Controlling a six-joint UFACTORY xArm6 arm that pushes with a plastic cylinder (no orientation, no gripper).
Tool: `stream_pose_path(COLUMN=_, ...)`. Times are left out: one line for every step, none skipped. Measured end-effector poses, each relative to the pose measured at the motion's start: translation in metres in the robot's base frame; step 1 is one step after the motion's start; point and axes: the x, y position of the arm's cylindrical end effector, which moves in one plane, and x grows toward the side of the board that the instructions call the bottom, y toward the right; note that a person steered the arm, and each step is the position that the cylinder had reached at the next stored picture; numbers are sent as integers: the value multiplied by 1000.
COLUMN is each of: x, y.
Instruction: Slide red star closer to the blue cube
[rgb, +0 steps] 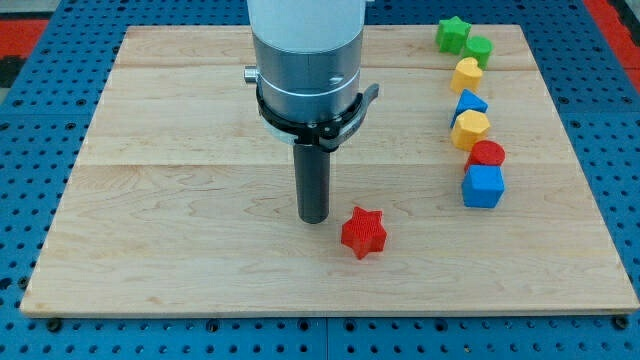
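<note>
The red star (363, 232) lies on the wooden board (180, 240), a little below the middle. The blue cube (483, 186) sits at the view's right, at the lower end of a column of blocks, well to the right of the star and slightly above it. My tip (314, 218) rests on the board just left of the red star, a small gap apart from it. The arm's grey body rises above the rod to the view's top.
A column of blocks runs up the board's right side above the blue cube: a red cylinder (487, 154), a yellow hexagon (470, 129), a blue block (469, 103), a yellow block (466, 73), a green block (479, 48) and a green star (452, 34).
</note>
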Motion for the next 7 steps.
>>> stream_pose_path(x=19, y=-5)
stream_pose_path(x=27, y=-7)
stream_pose_path(x=27, y=-7)
stream_pose_path(x=27, y=9)
stream_pose_path(x=27, y=18)
stream_pose_path(x=29, y=20)
stream_pose_path(x=34, y=36)
